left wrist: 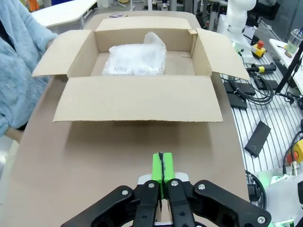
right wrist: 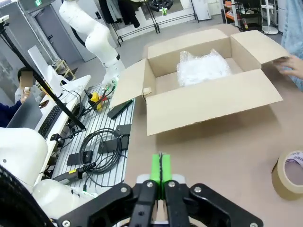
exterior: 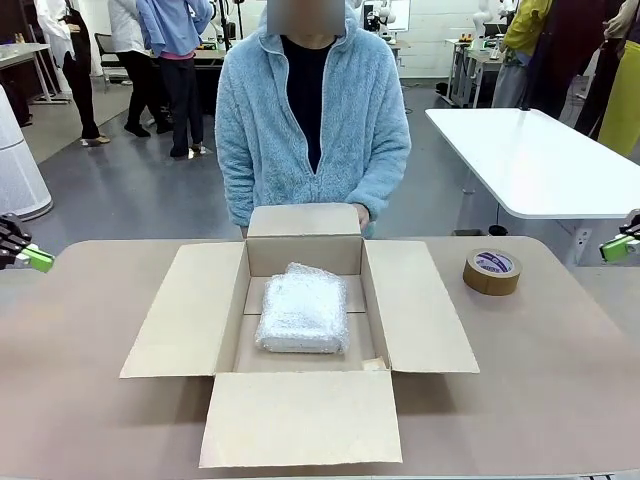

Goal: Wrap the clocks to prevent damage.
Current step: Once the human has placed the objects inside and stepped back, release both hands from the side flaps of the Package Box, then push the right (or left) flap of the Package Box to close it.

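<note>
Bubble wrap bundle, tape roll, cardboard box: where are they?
bubble wrap bundle (exterior: 302, 310), front view, middle of its top
tape roll (exterior: 492, 281), front view, brown outer side
cardboard box (exterior: 300, 420), front view, near flap

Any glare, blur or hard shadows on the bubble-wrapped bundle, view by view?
Front view: bundle sharp, mild sheen, soft even light. Left wrist view: cardboard box flap throws a soft shadow on the table; wrap bright but textured. Right wrist view: bundle nearly washed out white, texture faint.
</note>
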Available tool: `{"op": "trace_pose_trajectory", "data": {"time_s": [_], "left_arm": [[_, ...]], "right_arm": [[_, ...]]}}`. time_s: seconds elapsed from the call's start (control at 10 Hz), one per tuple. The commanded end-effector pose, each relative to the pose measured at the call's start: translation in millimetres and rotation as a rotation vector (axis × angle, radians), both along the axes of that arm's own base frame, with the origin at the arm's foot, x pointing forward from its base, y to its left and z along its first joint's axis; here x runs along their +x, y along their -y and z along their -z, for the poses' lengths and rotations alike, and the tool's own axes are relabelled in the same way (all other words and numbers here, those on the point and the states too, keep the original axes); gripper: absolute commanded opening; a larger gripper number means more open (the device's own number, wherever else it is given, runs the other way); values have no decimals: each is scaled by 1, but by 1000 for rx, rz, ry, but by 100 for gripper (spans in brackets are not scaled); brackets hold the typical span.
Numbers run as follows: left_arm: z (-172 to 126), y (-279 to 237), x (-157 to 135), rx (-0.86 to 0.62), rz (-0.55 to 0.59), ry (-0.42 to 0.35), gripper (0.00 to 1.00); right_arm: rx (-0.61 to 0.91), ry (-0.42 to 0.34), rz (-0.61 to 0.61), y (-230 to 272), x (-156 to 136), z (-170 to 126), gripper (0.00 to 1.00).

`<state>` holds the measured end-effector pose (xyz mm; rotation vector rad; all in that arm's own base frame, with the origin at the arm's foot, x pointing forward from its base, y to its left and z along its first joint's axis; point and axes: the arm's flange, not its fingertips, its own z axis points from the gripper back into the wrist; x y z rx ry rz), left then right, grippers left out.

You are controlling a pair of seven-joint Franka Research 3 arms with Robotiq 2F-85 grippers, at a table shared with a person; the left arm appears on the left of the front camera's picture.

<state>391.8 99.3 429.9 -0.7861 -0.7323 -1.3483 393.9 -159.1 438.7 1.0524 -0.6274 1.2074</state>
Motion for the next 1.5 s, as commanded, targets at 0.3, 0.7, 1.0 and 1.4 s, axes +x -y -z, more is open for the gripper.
{"op": "trace_pose_trajectory", "data": {"time_s": [0.3, 0.7, 1.0, 1.4], "left_arm": [[0, 0, 0, 0, 0, 0, 1], [0, 0, 0, 0, 0, 0, 1], [0, 0, 0, 0, 0, 0, 1], [0, 0, 0, 0, 0, 0, 1]], "right_arm": [[3, -2, 11, 4, -3, -2, 1], [3, -2, 11, 4, -3, -2, 1], [3, -2, 11, 4, -3, -2, 1], [3, -2, 11, 4, -3, -2, 1]]}}
